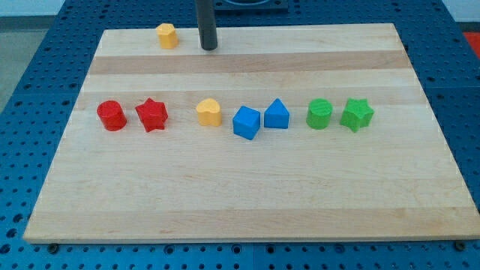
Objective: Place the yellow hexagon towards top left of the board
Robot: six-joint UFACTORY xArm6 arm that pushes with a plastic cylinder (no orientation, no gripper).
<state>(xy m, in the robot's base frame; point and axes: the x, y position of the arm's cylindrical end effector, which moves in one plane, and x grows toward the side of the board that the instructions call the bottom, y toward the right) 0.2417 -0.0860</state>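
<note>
The yellow hexagon (166, 35) sits near the top edge of the wooden board (247, 202), left of centre. My tip (208, 47) rests on the board just to the right of the hexagon, a short gap apart from it. The dark rod rises out of the view's top.
A row of blocks crosses the board's middle: a red cylinder (111, 115), a red star (151, 115), a yellow heart (209, 112), a blue cube (246, 122), a blue triangular block (276, 115), a green cylinder (319, 114) and a green star (357, 114).
</note>
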